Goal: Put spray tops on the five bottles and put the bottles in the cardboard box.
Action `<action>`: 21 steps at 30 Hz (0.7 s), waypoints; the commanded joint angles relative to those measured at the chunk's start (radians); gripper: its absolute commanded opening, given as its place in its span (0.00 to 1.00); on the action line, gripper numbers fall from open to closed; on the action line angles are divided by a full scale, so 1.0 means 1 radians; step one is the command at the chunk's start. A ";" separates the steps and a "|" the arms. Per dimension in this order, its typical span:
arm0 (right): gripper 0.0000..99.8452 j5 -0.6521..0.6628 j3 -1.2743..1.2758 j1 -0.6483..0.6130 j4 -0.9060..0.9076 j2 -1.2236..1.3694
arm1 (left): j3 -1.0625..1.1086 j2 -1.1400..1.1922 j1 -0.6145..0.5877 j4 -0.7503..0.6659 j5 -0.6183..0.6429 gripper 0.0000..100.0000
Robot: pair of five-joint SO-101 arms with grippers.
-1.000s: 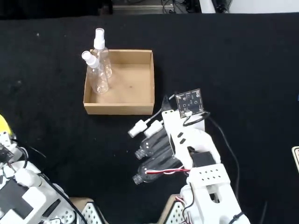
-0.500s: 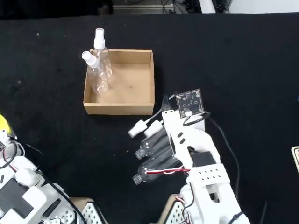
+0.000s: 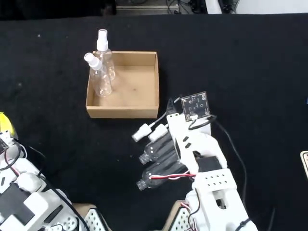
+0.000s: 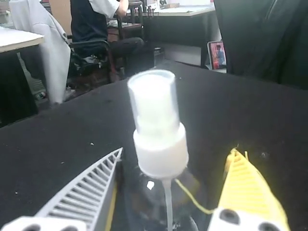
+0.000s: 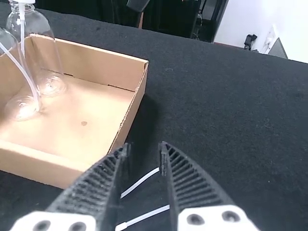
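Two clear bottles with spray tops already fitted stand upright in the cardboard box point(image 3: 139, 108). One of them point(image 3: 102, 79) stands just in front of the other point(image 3: 106, 60), and both are tucked into the box's far left corner. From the right wrist camera, their thin dip tubes can be seen running down to the bases, which rest on the brown floor of the box point(image 5: 130, 108).

A third capped bottle point(image 4: 160, 139) sits upright in the left claw point(image 4: 176, 152). A grey ribbed finger point(image 4: 91, 190) flanks one of its shoulders and a yellow finger point(image 4: 245, 185) the other, and the two look closed against the clear body. In the overhead view the left arm point(image 3: 21, 195) sits at the near left edge of the black table point(image 3: 250, 72), well apart from the box.

Just off the box's near right corner, two loose spray tops point(image 3: 141, 133) point(image 3: 158, 134) lie side by side on the cloth. Their white dip tubes point(image 5: 139, 184) trail back toward the right arm point(image 3: 207, 163). Near them, two uncapped bottles point(image 3: 153, 152) point(image 3: 156, 177) lie on their sides with open necks pointing left, partly hidden under that arm.

The right claw point(image 5: 143, 147) hangs over the dip tubes, aimed past the box's right side. Its two dark ribbed fingers point(image 5: 101, 180) stand a narrow gap apart with nothing between them.
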 commanded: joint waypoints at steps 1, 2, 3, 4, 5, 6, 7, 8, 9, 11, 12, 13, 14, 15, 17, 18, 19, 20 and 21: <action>0.08 0.005 -0.005 -0.014 -0.029 -0.039 | -0.047 -0.029 0.013 0.003 -0.032 0.30; 0.08 0.005 -0.005 -0.014 -0.029 -0.039 | -0.047 -0.029 0.013 0.003 -0.034 0.30; 0.08 0.005 -0.005 -0.014 -0.029 -0.039 | -0.047 -0.028 0.013 0.005 -0.032 0.30; 0.08 0.005 -0.005 -0.014 -0.029 -0.039 | -0.047 -0.028 0.013 0.006 -0.029 0.30; 0.08 0.005 -0.005 -0.014 -0.029 -0.039 | -0.048 -0.028 0.013 0.021 -0.028 0.30; 0.08 0.005 -0.005 -0.014 -0.029 -0.039 | -0.056 -0.028 0.013 0.052 -0.028 0.30; 0.08 0.005 -0.005 -0.014 -0.029 -0.039 | -0.074 -0.028 0.013 0.098 -0.028 0.30; 0.08 0.005 -0.005 -0.014 -0.029 -0.039 | -0.096 -0.028 0.012 0.149 -0.026 0.30; 0.08 0.005 -0.005 -0.014 -0.029 -0.039 | -0.117 -0.029 0.008 0.198 -0.026 0.30; 0.08 0.005 -0.005 -0.014 -0.029 -0.039 | -0.140 -0.040 0.004 0.259 -0.026 0.30; 0.08 0.005 -0.005 -0.014 -0.029 -0.039 | -0.142 -0.040 0.004 0.264 -0.026 0.30; 0.08 0.005 -0.005 -0.014 -0.029 -0.039 | -0.140 -0.041 0.005 0.255 -0.026 0.30; 0.08 0.005 -0.005 -0.014 -0.029 -0.039 | -0.140 -0.041 0.008 0.241 -0.026 0.30; 0.08 0.005 -0.005 -0.014 -0.029 -0.041 | -0.140 -0.038 0.010 0.226 -0.026 0.30; 0.08 0.005 -0.005 -0.014 -0.029 -0.041 | -0.140 -0.032 0.012 0.209 -0.026 0.30; 0.08 0.005 -0.005 -0.014 -0.029 -0.041 | -0.140 -0.031 0.013 0.206 -0.026 0.30; 0.08 0.005 -0.005 -0.014 -0.029 -0.041 | -0.140 -0.031 0.013 0.206 -0.026 0.30; 0.08 0.005 -0.005 -0.014 -0.029 -0.041 | -0.140 -0.031 0.013 0.206 -0.026 0.30; 0.08 0.005 -0.005 -0.014 -0.029 -0.041 | -0.140 -0.031 0.013 0.206 -0.026 0.30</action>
